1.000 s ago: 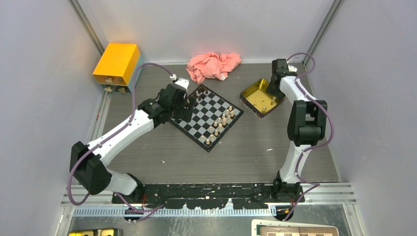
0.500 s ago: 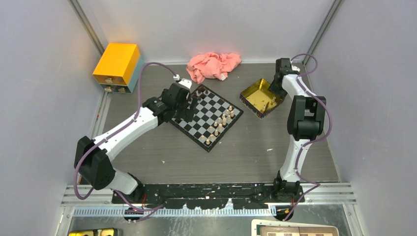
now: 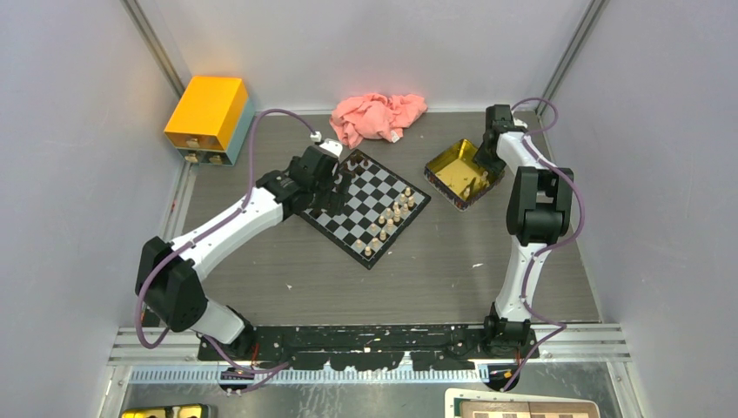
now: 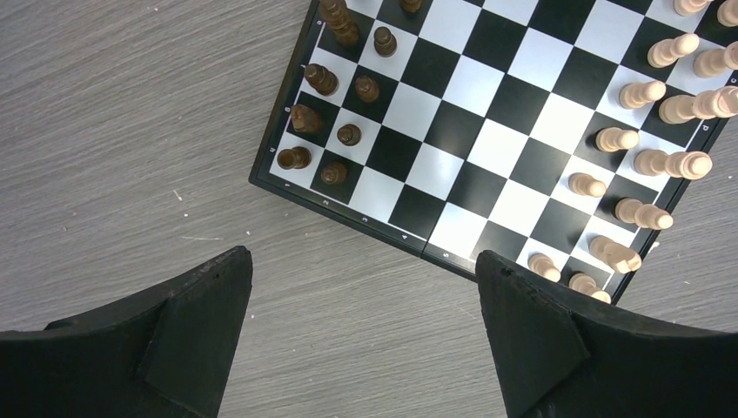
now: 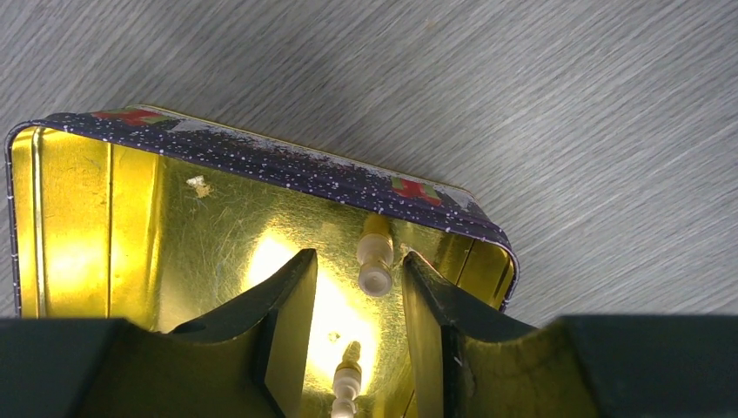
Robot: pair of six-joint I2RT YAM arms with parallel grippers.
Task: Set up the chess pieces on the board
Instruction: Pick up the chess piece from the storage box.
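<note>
The board (image 3: 370, 205) lies tilted mid-table, with dark chess pieces (image 4: 335, 113) along its left side and pale ones (image 4: 648, 131) along its right. My left gripper (image 4: 361, 261) hovers open over bare table beside the board's edge (image 4: 365, 222), holding nothing; it also shows from above (image 3: 335, 187). My right gripper (image 5: 358, 261) reaches down into the gold tin (image 5: 261, 152), open. A pale piece (image 5: 376, 266) lies between its fingers, nearer the right one and touching neither. Another pale piece (image 5: 346, 383) lies lower in the tin.
The gold tin (image 3: 464, 174) sits to the right of the board. A pink cloth (image 3: 379, 117) is bunched at the back. A yellow box (image 3: 207, 111) stands at the back left. Grey walls close in on both sides.
My left gripper has shifted a little to the right. My right gripper has settled lower into the tin and its jaws have narrowed slightly around the pale piece.
</note>
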